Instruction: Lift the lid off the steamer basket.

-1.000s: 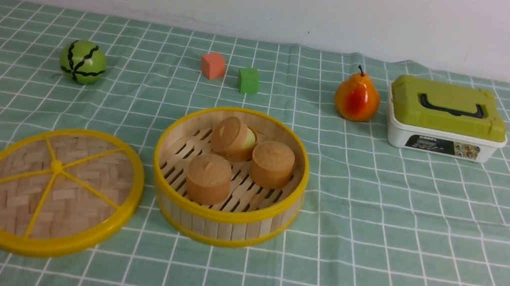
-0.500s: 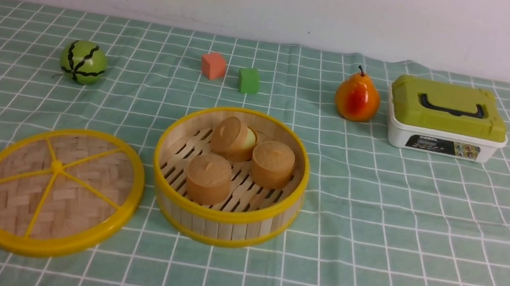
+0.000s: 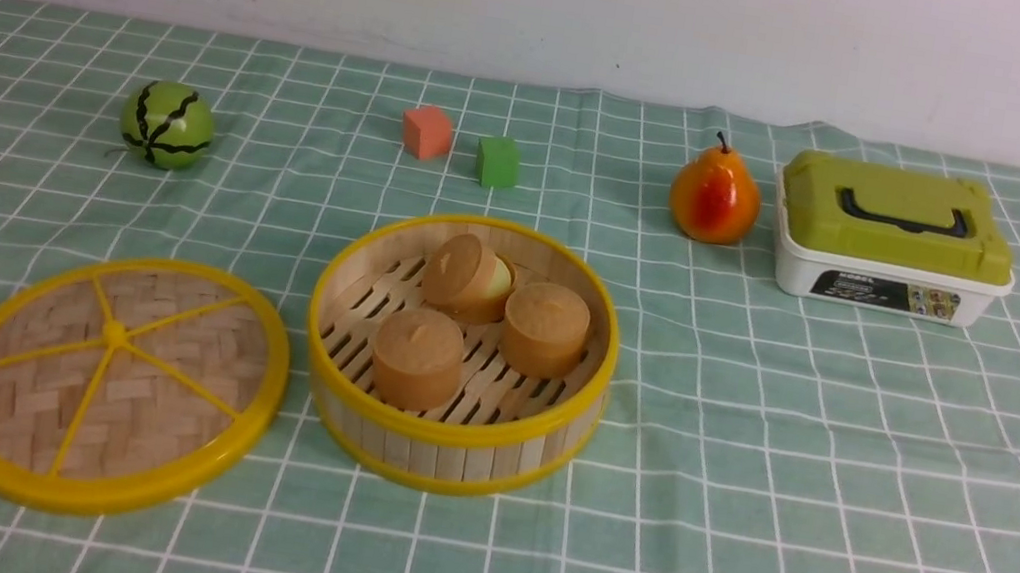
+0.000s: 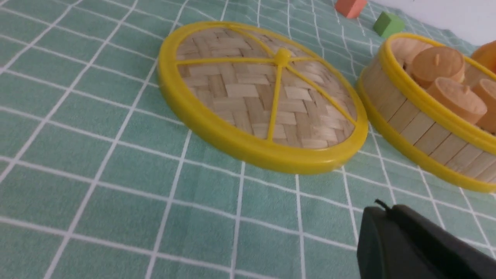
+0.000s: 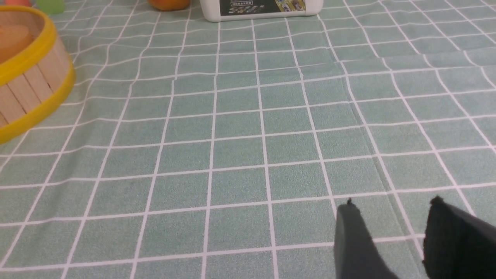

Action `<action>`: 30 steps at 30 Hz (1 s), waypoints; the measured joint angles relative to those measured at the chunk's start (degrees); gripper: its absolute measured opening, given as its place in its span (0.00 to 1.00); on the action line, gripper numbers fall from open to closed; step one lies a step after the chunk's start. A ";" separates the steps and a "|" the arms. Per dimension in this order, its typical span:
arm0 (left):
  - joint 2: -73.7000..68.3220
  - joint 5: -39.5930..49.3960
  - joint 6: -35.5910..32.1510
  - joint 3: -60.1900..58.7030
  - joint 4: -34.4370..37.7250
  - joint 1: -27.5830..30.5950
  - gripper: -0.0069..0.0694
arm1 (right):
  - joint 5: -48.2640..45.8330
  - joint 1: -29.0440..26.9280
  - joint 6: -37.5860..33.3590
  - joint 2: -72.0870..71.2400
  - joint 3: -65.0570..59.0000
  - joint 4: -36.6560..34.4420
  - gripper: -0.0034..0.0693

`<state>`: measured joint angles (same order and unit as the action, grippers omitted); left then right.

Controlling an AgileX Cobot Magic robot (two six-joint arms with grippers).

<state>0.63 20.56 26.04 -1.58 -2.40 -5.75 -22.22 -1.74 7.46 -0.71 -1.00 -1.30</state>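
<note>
The lid (image 3: pixel 114 381), a woven bamboo disc with yellow rim and spokes, lies flat on the cloth to the left of the steamer basket (image 3: pixel 447 439); it also shows in the left wrist view (image 4: pixel 263 97). The basket stands uncovered with three brown round cakes (image 3: pixel 544 327) inside; its wall shows in both wrist views (image 4: pixel 418 128) (image 5: pixel 27 89). My left gripper (image 4: pixel 381 209) is shut and empty, over bare cloth short of the lid. My right gripper (image 5: pixel 391 205) is open and empty, over bare cloth right of the basket. Neither gripper shows in the front view.
A striped green ball (image 3: pixel 166 124) lies at the far left. An orange cube (image 3: pixel 426 131) and a green cube (image 3: pixel 496 161) sit behind the basket. A pear (image 3: pixel 714 196) and a white box with a green lid (image 3: pixel 891 237) stand at the far right.
The dark tip of my left arm at the front view's lower left corner has drawn back out of the picture. The lid and basket have not moved.
</note>
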 joint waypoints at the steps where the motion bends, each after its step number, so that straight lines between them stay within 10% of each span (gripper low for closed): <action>1: 0.00 0.98 0.12 -0.09 -0.17 0.00 0.09 | 0.00 0.00 0.00 0.00 0.00 0.00 0.38; 30: 0.00 1.65 0.57 -0.09 -1.24 0.00 0.11 | 0.00 0.00 0.00 0.00 0.00 0.00 0.38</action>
<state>0.63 22.21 26.61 -1.67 -3.64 -5.75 -22.22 -1.74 7.46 -0.71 -1.00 -1.30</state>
